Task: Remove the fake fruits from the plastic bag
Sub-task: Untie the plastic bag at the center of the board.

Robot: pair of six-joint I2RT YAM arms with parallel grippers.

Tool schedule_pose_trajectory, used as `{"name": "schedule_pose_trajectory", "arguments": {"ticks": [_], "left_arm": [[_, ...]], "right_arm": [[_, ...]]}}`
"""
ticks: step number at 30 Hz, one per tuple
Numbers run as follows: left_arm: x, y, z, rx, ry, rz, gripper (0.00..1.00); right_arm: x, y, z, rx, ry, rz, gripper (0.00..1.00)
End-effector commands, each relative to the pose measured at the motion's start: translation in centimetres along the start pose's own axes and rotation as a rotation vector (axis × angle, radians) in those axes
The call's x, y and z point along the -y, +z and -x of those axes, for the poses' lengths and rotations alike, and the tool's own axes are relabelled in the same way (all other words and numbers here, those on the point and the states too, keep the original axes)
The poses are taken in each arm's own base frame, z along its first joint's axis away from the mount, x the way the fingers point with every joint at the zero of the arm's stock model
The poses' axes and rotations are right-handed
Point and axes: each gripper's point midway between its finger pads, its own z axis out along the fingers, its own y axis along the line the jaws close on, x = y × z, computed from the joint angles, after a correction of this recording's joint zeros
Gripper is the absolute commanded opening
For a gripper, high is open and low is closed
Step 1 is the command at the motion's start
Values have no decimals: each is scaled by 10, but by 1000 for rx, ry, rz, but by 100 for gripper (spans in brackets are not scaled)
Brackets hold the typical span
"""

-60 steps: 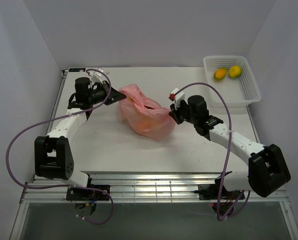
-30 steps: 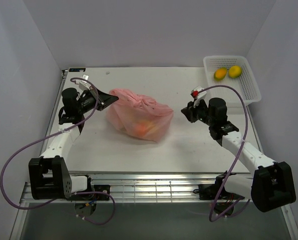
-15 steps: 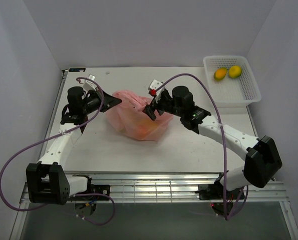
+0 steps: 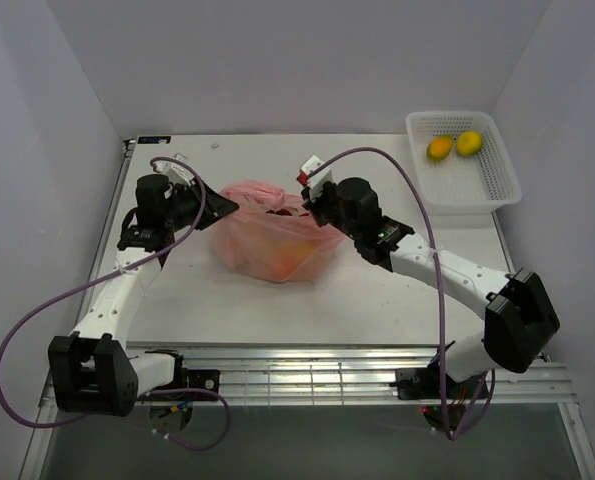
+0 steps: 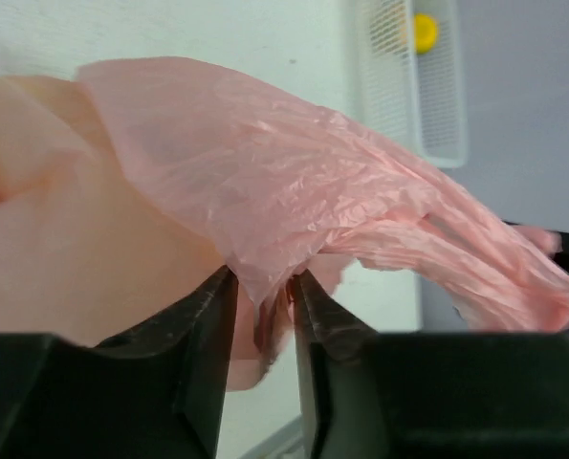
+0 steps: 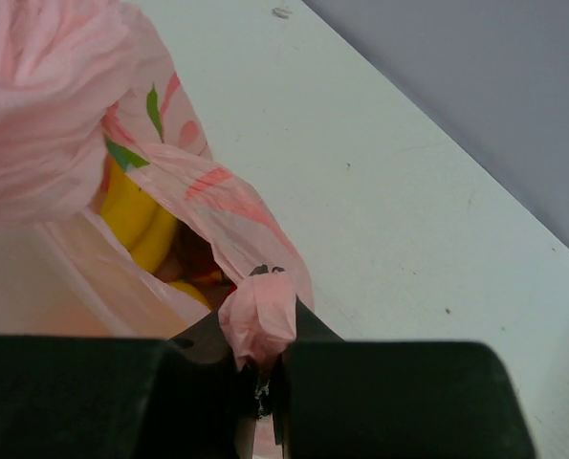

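The pink bag (image 4: 272, 240) lies in the middle of the table (image 4: 377, 290), thin, crinkled and half transparent, and I see yellow fruit (image 6: 136, 215) inside its mouth. My left gripper (image 5: 262, 287) is opening around its left edge, my right gripper (image 6: 260, 335) is clenched on its right edge.

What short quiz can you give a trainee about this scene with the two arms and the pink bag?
1. True or false: the left gripper is shut on the pink plastic bag.
2. How many fake fruits lie in the white mesh basket? A) one B) two C) four
3. Fill in: the right gripper pinches the bag's edge, and the fruit in the bag seen through the opening in the right wrist view is ___ in colour.

Key: 1 false; 2 B; 3 yellow.
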Motion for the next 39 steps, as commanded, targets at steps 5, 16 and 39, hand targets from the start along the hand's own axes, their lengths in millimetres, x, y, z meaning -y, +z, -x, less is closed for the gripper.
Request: {"name": "schedule_pose_trajectory", "arguments": {"ticks": [5, 16, 39], "left_arm": [[14, -10, -5, 9, 276, 254, 98], [16, 11, 16, 71, 748, 751, 98], [55, 62, 90, 281, 995, 846, 98]], "right_arm": [[6, -47, 18, 81, 49, -28, 8], [-3, -66, 36, 117, 47, 47, 8], [15, -108, 50, 129, 26, -14, 8]]}}
